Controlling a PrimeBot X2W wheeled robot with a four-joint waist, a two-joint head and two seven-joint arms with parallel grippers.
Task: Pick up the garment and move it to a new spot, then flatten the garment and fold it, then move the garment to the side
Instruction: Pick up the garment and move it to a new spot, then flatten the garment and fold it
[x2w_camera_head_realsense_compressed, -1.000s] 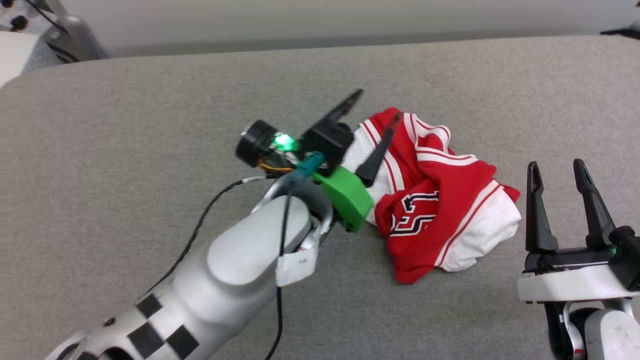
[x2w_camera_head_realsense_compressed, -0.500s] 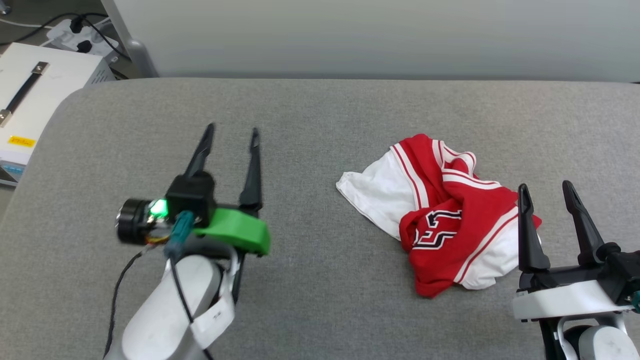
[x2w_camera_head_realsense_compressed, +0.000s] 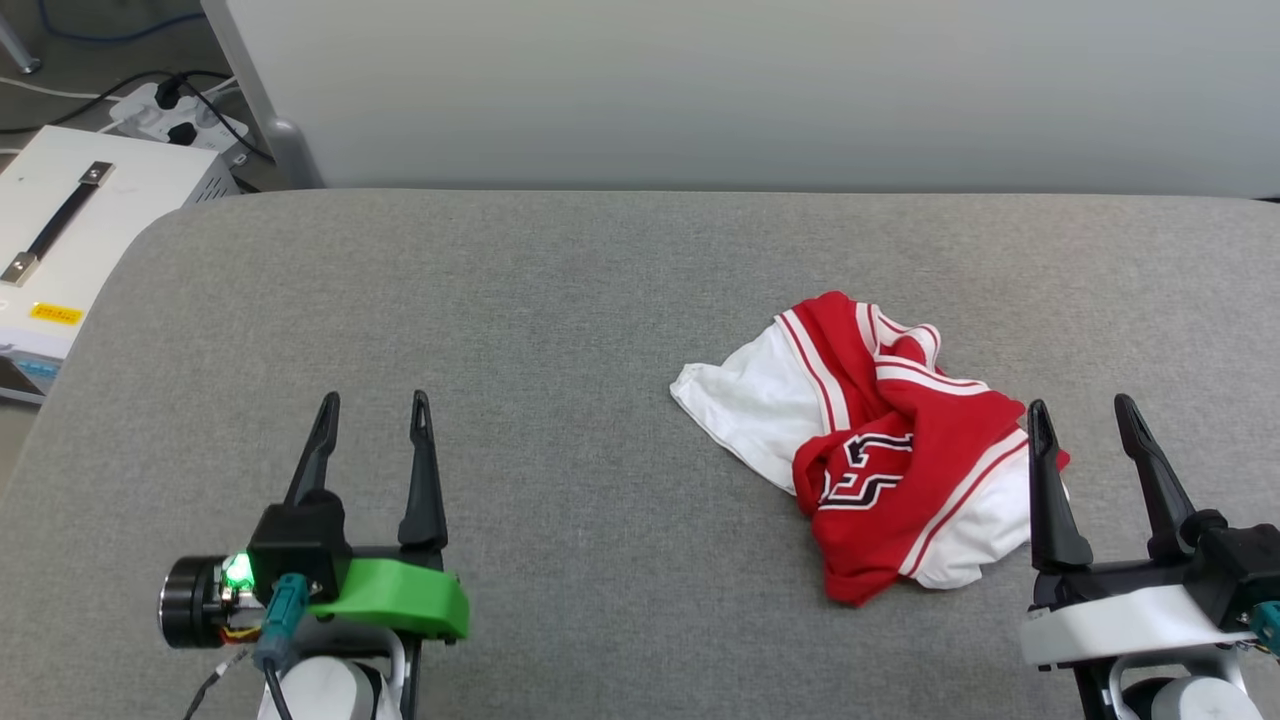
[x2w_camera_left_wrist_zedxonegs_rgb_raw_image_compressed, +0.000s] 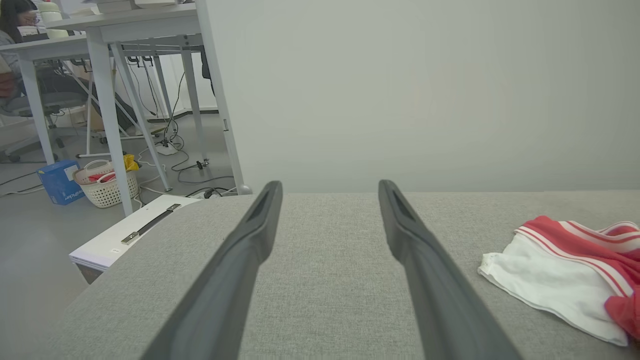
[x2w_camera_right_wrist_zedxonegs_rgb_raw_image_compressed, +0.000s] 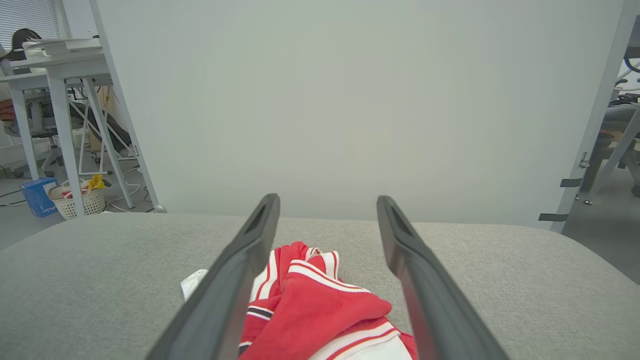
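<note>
Garment (x2w_camera_head_realsense_compressed: 900, 440) lies crumpled on the grey desk (x2w_camera_head_realsense_compressed: 560, 300), right of centre, just ahead of the right gripper (x2w_camera_head_realsense_compressed: 1078, 402); the left gripper (x2w_camera_head_realsense_compressed: 375, 396) is well apart. Both pairs of fingers (x2w_camera_head_realsense_compressed: 1050, 500) stand apart, empty. Judged status: flattening, folding and moving aside all remain.

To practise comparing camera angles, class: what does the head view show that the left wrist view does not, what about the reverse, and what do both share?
Head view, not left wrist view: the right gripper, open near the garment, the navy lettering, and a power strip on the floor.
Left wrist view, not head view: desks, a white basket, a blue box, a seated person.
Both: the open left gripper, the garment's white sleeve, the grey desk, a white case with a handle.
</note>
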